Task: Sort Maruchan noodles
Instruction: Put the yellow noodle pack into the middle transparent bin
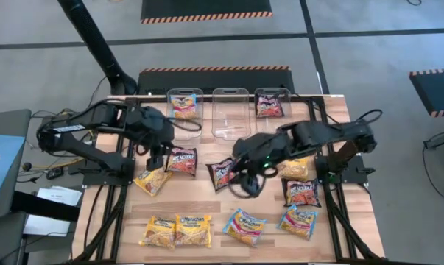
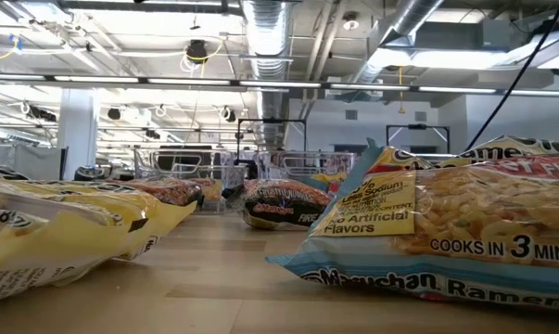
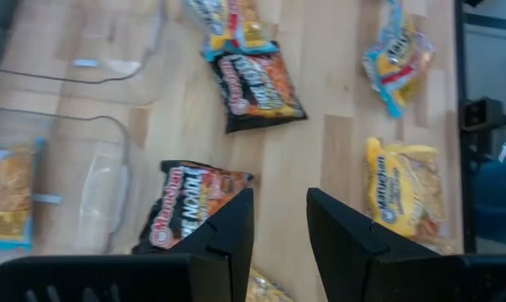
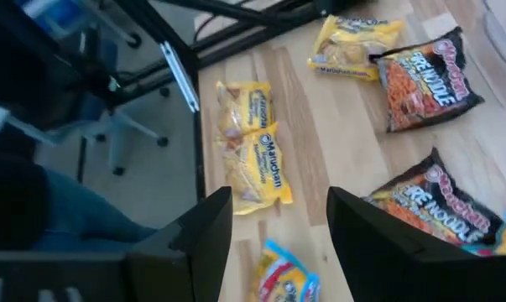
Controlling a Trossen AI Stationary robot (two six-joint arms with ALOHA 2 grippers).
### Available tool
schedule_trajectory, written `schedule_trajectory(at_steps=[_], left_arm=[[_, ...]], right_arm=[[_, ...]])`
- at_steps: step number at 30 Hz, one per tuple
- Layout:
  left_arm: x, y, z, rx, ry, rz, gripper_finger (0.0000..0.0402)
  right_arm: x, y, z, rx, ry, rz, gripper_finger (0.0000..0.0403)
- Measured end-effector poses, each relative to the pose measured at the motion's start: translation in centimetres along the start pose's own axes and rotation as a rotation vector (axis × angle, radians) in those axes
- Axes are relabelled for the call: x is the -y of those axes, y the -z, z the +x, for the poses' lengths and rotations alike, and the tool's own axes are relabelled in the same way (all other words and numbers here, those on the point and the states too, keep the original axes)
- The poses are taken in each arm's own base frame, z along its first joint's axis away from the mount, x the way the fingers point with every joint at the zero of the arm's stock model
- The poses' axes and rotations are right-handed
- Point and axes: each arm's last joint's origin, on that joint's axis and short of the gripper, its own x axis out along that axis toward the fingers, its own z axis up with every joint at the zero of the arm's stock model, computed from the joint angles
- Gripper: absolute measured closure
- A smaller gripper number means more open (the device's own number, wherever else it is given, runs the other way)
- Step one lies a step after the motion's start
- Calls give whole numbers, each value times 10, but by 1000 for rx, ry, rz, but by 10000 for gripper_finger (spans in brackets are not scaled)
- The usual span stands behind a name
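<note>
Two Maruchan packets were sorted: a blue-pink one in the left bin point(image 1: 185, 103) and a dark one in the right bin point(image 1: 272, 104). The middle bin point(image 1: 230, 112) looked empty. About ten packets point(image 1: 244, 225) lay in front of the bins. The left gripper point(image 1: 157, 160) and the right gripper point(image 1: 249, 182) hovered there, fingers apart, holding nothing.
</note>
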Motion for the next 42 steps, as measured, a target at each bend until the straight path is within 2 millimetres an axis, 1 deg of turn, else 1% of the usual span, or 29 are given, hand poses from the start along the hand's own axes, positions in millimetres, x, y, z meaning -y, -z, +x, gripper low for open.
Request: schedule_trajectory(at_steps=[2,4,5,7,10,11,15,17,18,19,21,22,23,25,26,28,30,31,32,34,36,38,40,42], left_arm=[[7,1,0,-3,21,10,303],[14,2,0,1,43,13,303],[17,2,-1,9,52,15,303],[24,1,-1,31,63,24,303],[32,-1,-2,79,68,33,303],[34,-2,-2,93,66,29,303],[41,-4,-3,134,77,3,303],[42,-5,-4,153,76,-20,303],[43,-6,-4,168,78,-34,303],[44,-7,-5,175,80,-46,303],[44,-7,-7,190,88,-67,303],[44,-7,-8,200,87,-79,303],[44,-7,-8,202,78,-90,303],[43,-7,-8,204,56,-107,303],[43,-7,-8,210,43,-116,303],[42,-7,-8,213,18,-123,303],[41,-6,-8,211,-3,-125,303],[41,-6,-7,210,-12,-128,303],[41,-6,-7,210,-21,-132,303],[40,-5,-8,215,-31,-144,303],[40,-5,-7,215,-43,-150,303],[40,-5,-8,214,-47,-153,303],[39,-4,-7,205,-51,-158,303],[39,-4,-7,202,-53,-166,303]], right_arm=[[-6,-3,14,25,-25,-46,184],[-9,-4,23,41,-40,-89,184],[-9,-2,30,23,-32,-108,184],[-12,-6,45,63,-58,-131,184],[-11,-4,63,33,-63,-172,184],[-13,-6,67,54,-82,-186,184],[-10,-4,85,20,-81,-247,184],[-7,2,94,-30,-66,-280,184],[-8,1,100,-23,-72,-297,184],[-8,1,103,-16,-77,-320,184],[-5,6,106,-63,-59,-365,184],[-5,5,112,-55,-65,-387,184],[-6,3,116,-34,-73,-410,184],[-3,8,120,-74,-56,-447,184],[-2,10,126,-92,-49,-462,184],[-3,8,134,-58,-63,-496,184],[1,14,140,-111,-45,-522,184],[-1,11,145,-77,-57,-535,184],[0,12,150,-82,-53,-548,184],[5,20,160,-143,-32,-558,184],[5,20,174,-116,-42,-559,184],[10,27,182,-169,-26,-554,184],[8,26,192,-136,-41,-550,184],[11,34,199,-189,-26,-548,184]])
